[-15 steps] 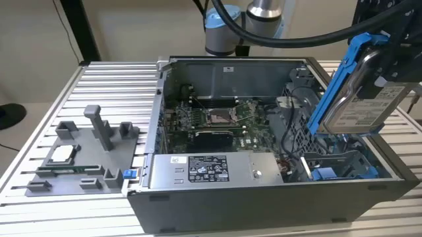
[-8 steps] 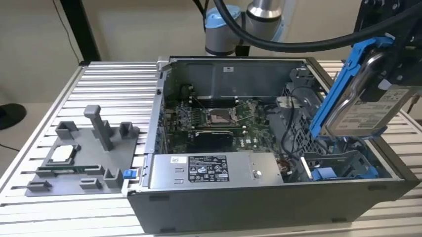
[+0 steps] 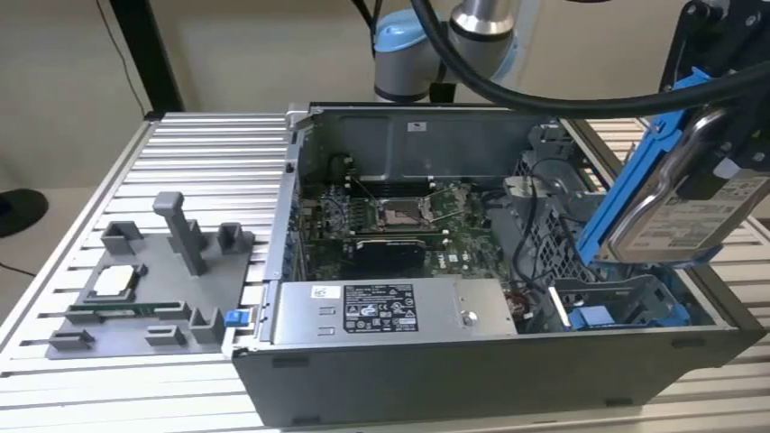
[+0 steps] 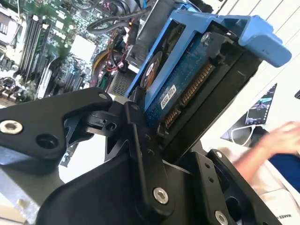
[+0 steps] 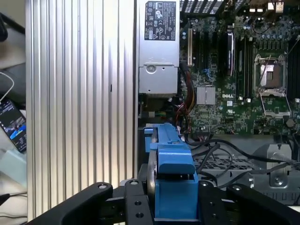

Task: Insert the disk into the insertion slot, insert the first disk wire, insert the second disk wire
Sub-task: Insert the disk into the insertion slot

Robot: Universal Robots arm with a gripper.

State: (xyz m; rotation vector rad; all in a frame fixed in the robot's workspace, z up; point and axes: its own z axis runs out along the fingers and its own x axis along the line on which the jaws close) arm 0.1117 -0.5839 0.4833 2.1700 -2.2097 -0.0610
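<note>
Holding the flat silver disk (image 3: 680, 212) w/ white label, clipped in its bright blue plastic frame, the black gripper (image 3: 712, 167) hangs over the open grey computer case (image 3: 481, 379) on the exterior view's right. Fingers (image 5: 208, 206) are closed narrow on the frame, one each side, and the grip looks firm in both wrist views. The disk is tilted, lower end toward the case, and seems to touch nothing but the fingers. In the second wrist view its connector edge (image 4: 187, 89) sits at the gripper end.

The insertion slot (image 3: 637, 287), a rectangular grey sheet-metal bay in the case corner on the exterior view's right, lies just below the disk and apart from it.

Judgement: step in hand is disk insertion, early on, w/ the disk not yet in the bay. To do it well:
- Square the frame w/ the bay walls first. The bay looks approx as wide as the disk, so there's little side slack.
- Take out the tilt so the frame enters flat, not corner-first.
- Go slow w/ low force, and back off if it binds.
- Mind the black cables (image 3: 524, 239) looping beside the bay, which could snag or get pinched.
- The silver labelled power-supply box (image 3: 385, 311) next door isn't the target.
- A blurred hand (image 4: 276, 136) shows beyond the case, so keep the arm clear of it.
</note>
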